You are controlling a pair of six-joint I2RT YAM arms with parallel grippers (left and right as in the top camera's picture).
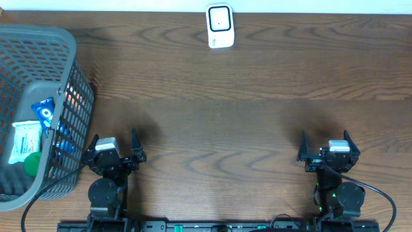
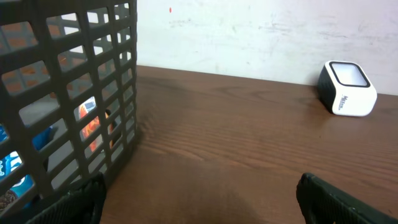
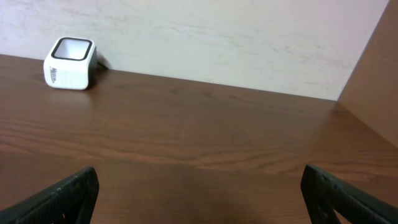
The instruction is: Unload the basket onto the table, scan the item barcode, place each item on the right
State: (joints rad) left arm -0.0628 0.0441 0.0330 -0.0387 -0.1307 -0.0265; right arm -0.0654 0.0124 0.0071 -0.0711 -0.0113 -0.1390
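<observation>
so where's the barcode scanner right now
In the overhead view the white scanner sits at the far edge of the table, near centre, right of the grey basket.

**A:** Where do you find the scanner (image 1: 219, 26)?

**B:** Look to twelve o'clock, at the far edge of the table. It is a small white block with rounded corners, standing upright. Its dark-framed window faces up and back toward you.

**A:** And the items?

**B:** Look to nine o'clock, inside the grey mesh basket (image 1: 38, 32). A blue packet (image 1: 44, 111) with white print leans against the right wall. Just below it lies a white pack (image 1: 24, 142) with green print, face up. A green round piece (image 1: 32, 164) touches that pack's lower edge. You can read no barcode from here.
</observation>
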